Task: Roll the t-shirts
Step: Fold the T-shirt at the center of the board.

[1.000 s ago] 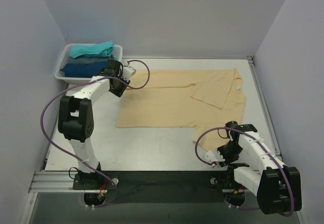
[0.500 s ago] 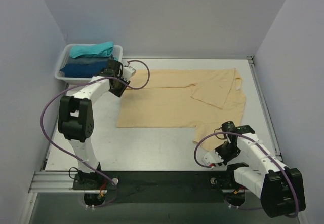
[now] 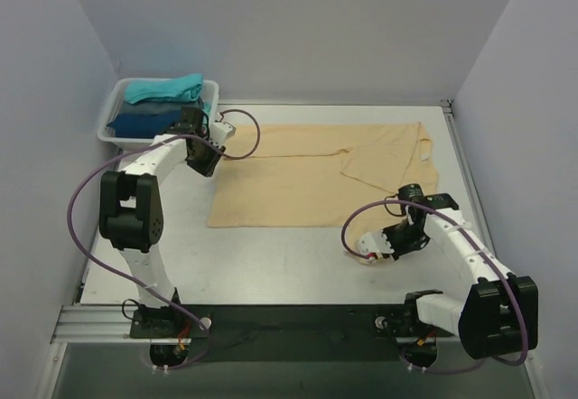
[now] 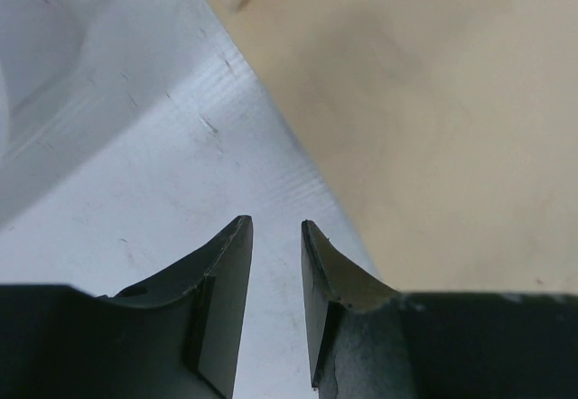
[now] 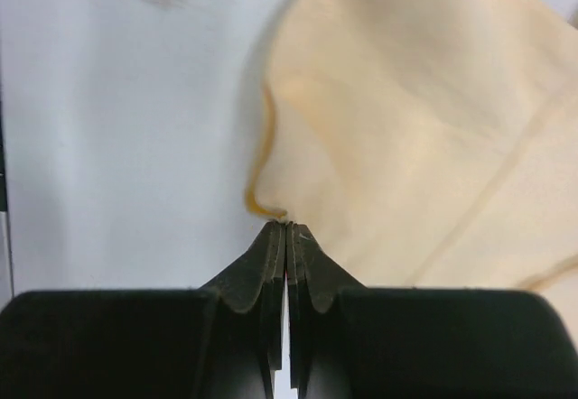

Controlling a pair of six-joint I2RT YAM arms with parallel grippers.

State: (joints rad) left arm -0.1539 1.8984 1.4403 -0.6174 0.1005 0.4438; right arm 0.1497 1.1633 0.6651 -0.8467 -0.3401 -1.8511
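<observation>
Large light tan cloth t-shirt point(image 3: 298, 178) lies spread flat across middle of grey table point(image 3: 271, 255), one near-right flap curled up. Right gripper point(image 5: 286, 227) clenched, fingertips pinching that flap's hemmed edge. Left gripper point(image 4: 275, 227) released, narrow gap, nothing between fingers; over bare table just beside shirt's far-left edge. Teal cloth bundle point(image 3: 163, 88) and dark blue cloth bundle point(image 3: 144, 121) sit in white plastic basket point(image 3: 108, 119), far-left corner.

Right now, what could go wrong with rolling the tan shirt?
1. The right gripper pinches only the very hem of the tan shirt, so the cloth may slip out when pulled.
2. The left gripper is open over the table beside the shirt's edge, holding nothing; a one-sided pull could skew or bunch the shirt.
</observation>
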